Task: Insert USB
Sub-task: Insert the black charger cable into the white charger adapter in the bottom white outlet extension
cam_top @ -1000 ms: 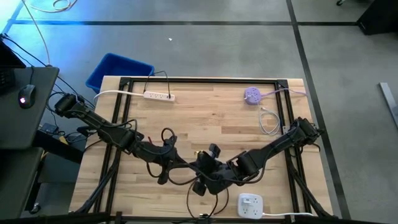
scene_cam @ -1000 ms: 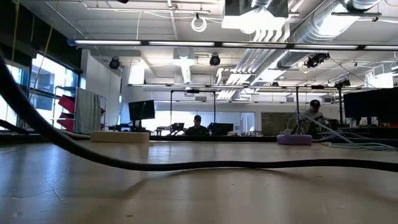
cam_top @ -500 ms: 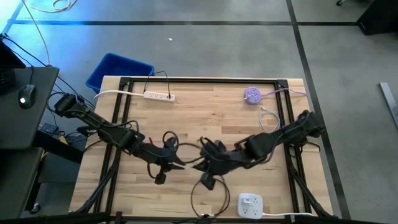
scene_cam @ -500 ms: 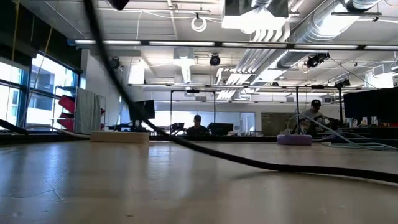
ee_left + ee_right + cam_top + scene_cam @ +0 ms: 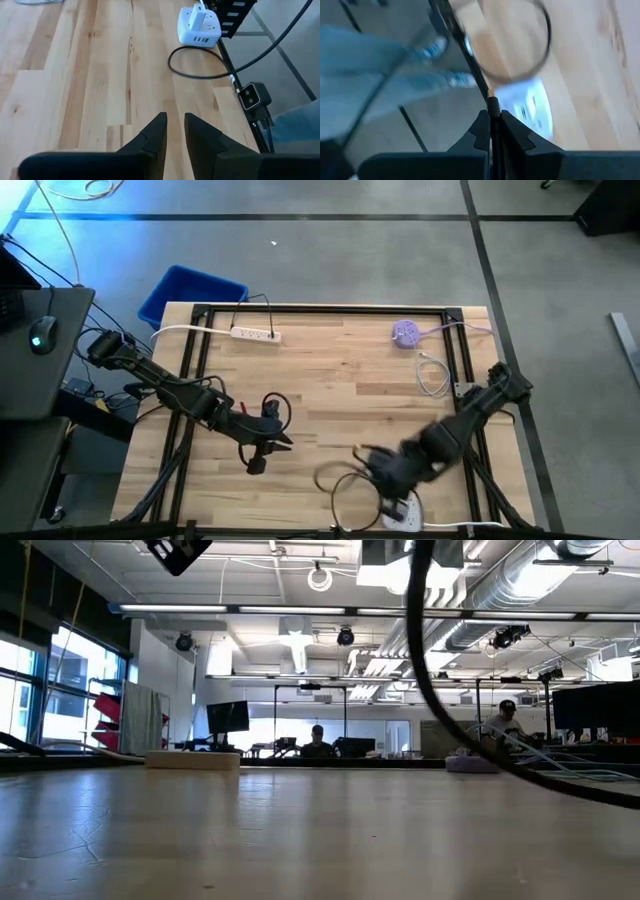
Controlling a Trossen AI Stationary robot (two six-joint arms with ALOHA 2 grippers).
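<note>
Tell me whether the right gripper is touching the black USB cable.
Touching. The right wrist view shows the right gripper with its fingers closed on the black USB cable, which sticks out from between them toward the white charging hub.

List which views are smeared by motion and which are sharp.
High view: the right arm and right pincer are smeared near the white power cube, while the left pincer is crisp. Right wrist view: cube, floor and black cable streak heavily. Left wrist view: sharp throughout. Low view: the room is sharp, the near cable soft.
</note>
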